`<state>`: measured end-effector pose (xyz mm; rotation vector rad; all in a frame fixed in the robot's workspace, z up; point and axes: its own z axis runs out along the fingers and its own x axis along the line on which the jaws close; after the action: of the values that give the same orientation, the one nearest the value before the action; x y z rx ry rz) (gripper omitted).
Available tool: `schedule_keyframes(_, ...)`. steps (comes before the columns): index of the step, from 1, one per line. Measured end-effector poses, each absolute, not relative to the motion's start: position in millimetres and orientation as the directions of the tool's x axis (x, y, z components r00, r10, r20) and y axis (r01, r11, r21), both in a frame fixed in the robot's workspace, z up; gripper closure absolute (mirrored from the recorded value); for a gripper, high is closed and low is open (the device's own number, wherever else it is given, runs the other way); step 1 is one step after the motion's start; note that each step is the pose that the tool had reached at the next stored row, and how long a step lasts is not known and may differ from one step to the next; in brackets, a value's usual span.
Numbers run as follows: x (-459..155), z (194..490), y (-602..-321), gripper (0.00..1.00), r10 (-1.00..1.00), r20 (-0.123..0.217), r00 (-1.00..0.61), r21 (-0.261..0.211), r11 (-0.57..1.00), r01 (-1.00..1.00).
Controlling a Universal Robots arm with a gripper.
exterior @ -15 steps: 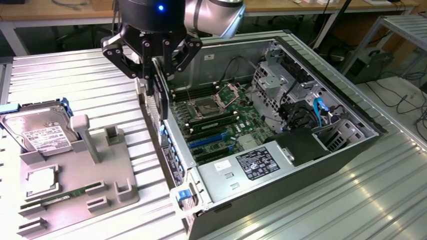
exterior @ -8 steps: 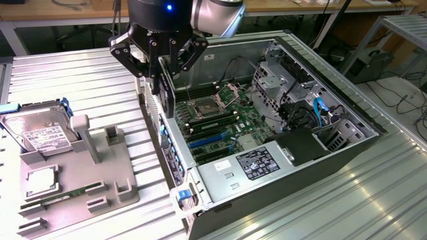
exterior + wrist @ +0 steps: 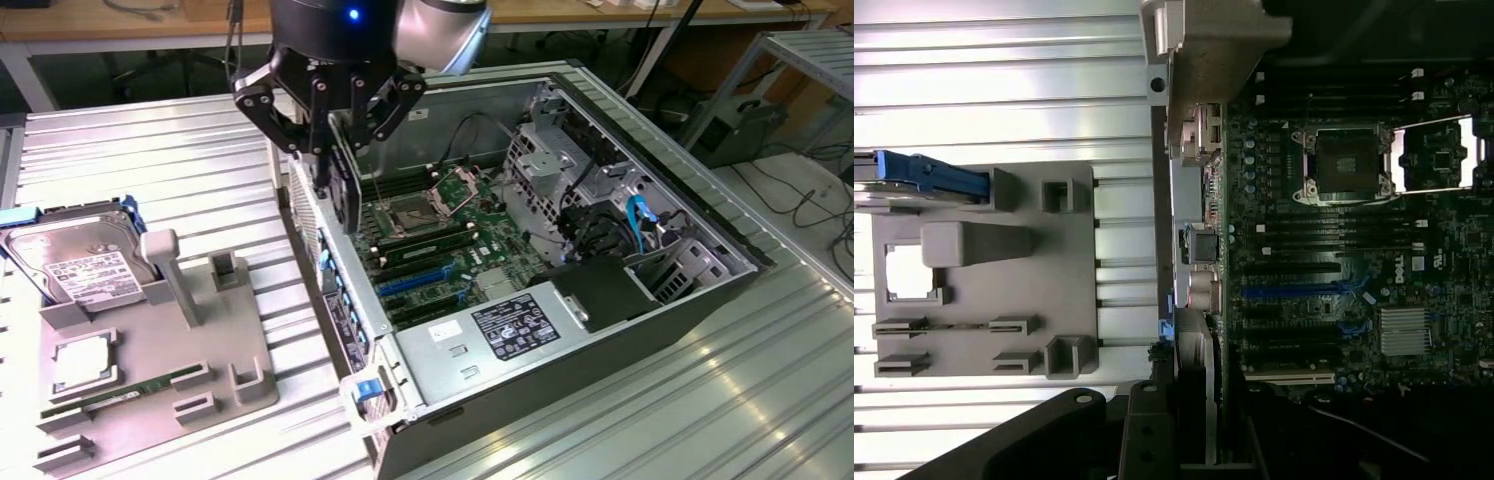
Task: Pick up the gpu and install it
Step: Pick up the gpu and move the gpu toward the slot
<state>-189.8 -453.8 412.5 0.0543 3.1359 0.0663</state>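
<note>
The pincer (image 3: pixel 336 150) is clenched on the gpu (image 3: pixel 344 200), which hangs straight below its fingertips, long axis apparently level. Farther below lies the motherboard (image 3: pixel 467 240), its blue slot (image 3: pixel 416 278) apart from the card's lower edge.

One claw (image 3: pixel 334 140), one gpu (image 3: pixel 351 200) clamped in it. One open computer case (image 3: pixel 694 300) on one ribbed metal bench (image 3: pixel 134 160). Inside case: one motherboard (image 3: pixel 494 240), one processor socket (image 3: pixel 407 215), one blue expansion slot (image 3: pixel 416 277), one power supply (image 3: pixel 501 335) with one label. Beside case, on exterior view's left: one grey holder tray (image 3: pixel 200 390). On tray: one hard drive (image 3: pixel 80 265), one green memory stick (image 3: pixel 127 392), one processor chip (image 3: pixel 83 360).
</note>
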Motion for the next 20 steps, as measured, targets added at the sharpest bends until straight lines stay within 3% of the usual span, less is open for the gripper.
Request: schedule_keyframes(20, -163.2, 412.5, -453.8, 0.72, 0.035, -0.004, -0.999, 0.042, 0.999, 0.035)
